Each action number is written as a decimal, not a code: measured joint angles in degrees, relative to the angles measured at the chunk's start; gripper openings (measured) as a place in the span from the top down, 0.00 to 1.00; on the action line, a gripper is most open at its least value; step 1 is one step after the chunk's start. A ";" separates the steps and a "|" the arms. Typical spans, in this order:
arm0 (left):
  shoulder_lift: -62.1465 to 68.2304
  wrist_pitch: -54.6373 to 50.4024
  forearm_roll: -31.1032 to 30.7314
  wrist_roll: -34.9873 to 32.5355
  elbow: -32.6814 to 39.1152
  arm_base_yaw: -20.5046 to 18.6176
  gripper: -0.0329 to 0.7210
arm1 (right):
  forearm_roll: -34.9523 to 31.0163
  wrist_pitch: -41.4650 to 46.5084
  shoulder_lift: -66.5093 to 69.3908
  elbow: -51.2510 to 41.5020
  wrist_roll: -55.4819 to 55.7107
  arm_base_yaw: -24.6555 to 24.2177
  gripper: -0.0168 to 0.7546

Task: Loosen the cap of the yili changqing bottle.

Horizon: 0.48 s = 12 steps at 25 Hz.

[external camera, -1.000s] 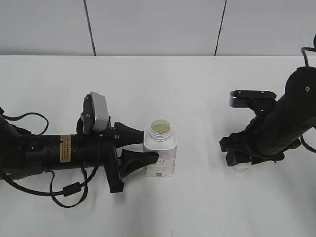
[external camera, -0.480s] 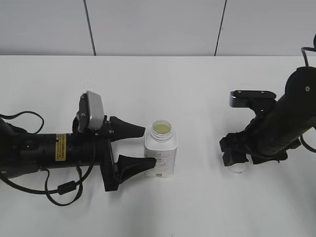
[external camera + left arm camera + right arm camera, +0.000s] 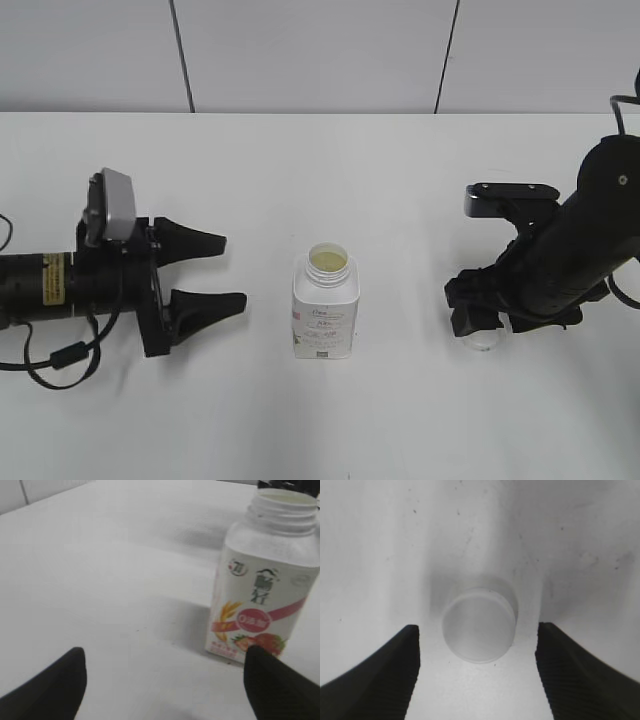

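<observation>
The yili changqing bottle stands upright on the white table with its mouth open and no cap on it. The left wrist view shows it at the upper right, with a pink label and a strawberry picture. My left gripper is open and empty, well left of the bottle and clear of it; its fingers frame bare table in the left wrist view. The white cap lies on the table. My right gripper hovers above it, open, with a finger on each side and not touching. The cap peeks out below that gripper.
The white table runs back to a grey panelled wall. Black cables trail from the left arm at the left edge. The right arm's bulk fills the right side.
My left gripper has let go of the bottle, opened and drawn back to the left. The bottle stays standing. The right gripper and the cap have hardly moved.
</observation>
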<state>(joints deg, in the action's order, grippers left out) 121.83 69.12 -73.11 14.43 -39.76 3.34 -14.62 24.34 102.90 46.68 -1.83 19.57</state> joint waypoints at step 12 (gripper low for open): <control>-16.13 -25.48 15.66 4.61 0.00 -3.70 0.18 | 1.55 -2.11 0.00 0.00 0.00 0.00 0.24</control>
<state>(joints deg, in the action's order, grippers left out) 105.71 43.64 -57.44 19.05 -39.76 -0.35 -13.07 22.23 102.90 46.68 -1.83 19.57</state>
